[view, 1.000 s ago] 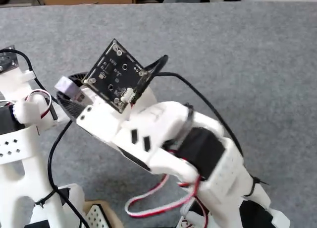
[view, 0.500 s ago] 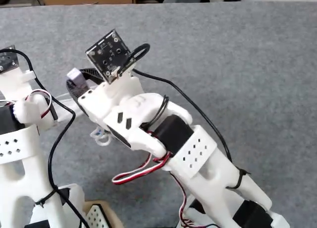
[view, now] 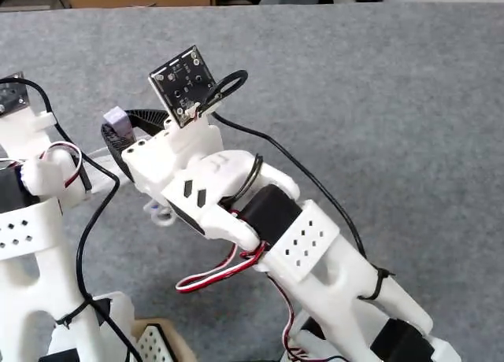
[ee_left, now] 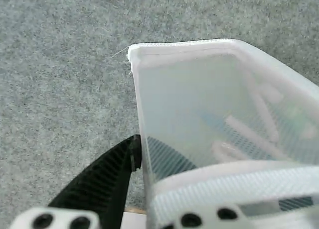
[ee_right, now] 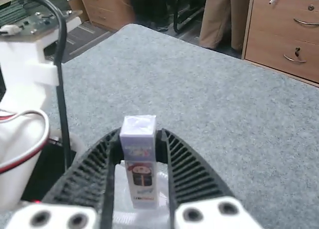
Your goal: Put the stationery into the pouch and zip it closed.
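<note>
My right gripper [ee_right: 139, 135] is shut on a small lilac box of stationery [ee_right: 139, 162], held upright between the black fingers [ee_right: 187, 164]. In the high view that gripper [view: 120, 132] hangs at the left of the table with the lilac box [view: 116, 120] sticking out of it, close to the left arm [view: 31, 181]. My left gripper [ee_left: 143, 157] grips the wall of a translucent mesh pouch [ee_left: 199, 114] with its black finger [ee_left: 107, 181] on the outside. Pale pens [ee_left: 249, 134] lie inside the pouch. A pale pouch edge [ee_right: 122, 191] sits just under the lilac box.
Grey carpet-like cloth [view: 378, 102] covers the table, with open room to the right and far side. The right arm's body [view: 260, 220] and its cables [view: 213, 275] cross the middle. A cardboard corner [view: 161, 338] sits at the near edge. Wooden drawers [ee_right: 286, 32] stand beyond the table.
The right arm has sunk and stretched out toward the far side, carrying the lilac box with it. The left arm has stayed put.
</note>
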You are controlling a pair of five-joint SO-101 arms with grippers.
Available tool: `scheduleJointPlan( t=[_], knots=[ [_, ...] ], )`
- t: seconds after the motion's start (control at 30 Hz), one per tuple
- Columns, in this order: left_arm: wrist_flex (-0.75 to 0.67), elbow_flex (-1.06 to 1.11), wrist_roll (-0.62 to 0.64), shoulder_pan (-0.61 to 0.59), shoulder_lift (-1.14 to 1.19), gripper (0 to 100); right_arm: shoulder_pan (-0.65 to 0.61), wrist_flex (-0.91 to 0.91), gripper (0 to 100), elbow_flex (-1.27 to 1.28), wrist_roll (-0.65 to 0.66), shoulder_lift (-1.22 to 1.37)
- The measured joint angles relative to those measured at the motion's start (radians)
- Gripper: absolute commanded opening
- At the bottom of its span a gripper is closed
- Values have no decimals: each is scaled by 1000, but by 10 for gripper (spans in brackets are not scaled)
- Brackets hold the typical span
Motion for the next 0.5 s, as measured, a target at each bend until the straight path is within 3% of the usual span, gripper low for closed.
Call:
scheduleJointPlan(
  t=[0.23,0.5],
  knots=[
    [0,0,0,-3,0,27,0,0,20,31,77,-5],
    [0,0,-2,-3,0,27,-3,-8,168,72,107,-14]
  ],
)
